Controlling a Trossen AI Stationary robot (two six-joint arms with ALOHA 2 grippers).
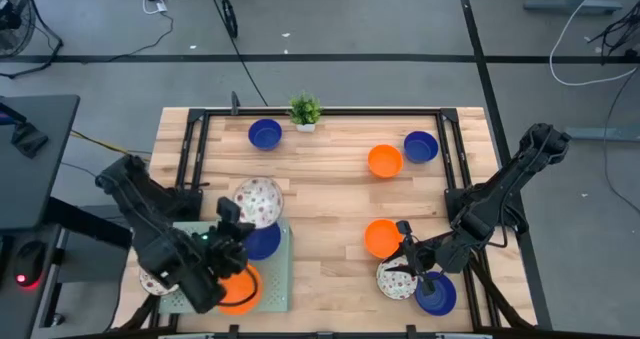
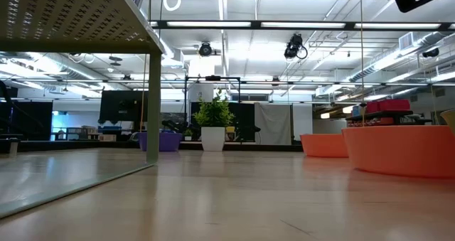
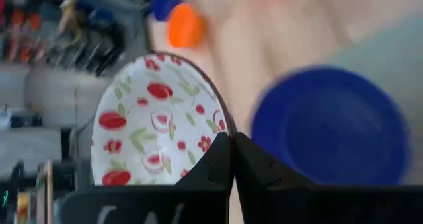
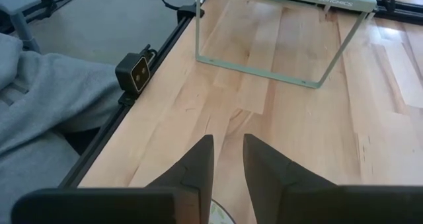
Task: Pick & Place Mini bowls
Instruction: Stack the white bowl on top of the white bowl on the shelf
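Meanwhile, patterned bowl (image 3: 158, 121) held roughly level
Left gripper (image 3: 232, 159) was closed on its rim, hollow facing mostly up; right gripper (image 4: 228, 159) hovered slightly parted over a speckled bowl (image 1: 396, 278)

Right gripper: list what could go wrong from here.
1. The right gripper hangs over the patterned bowl, which is packed between an orange bowl and a blue bowl; its fingers may knock either one.
2. Its fingers stand only slightly apart, so they may not straddle the rim.
3. The left gripper, shut, sits close to the bowls on the green tray and could nudge them.
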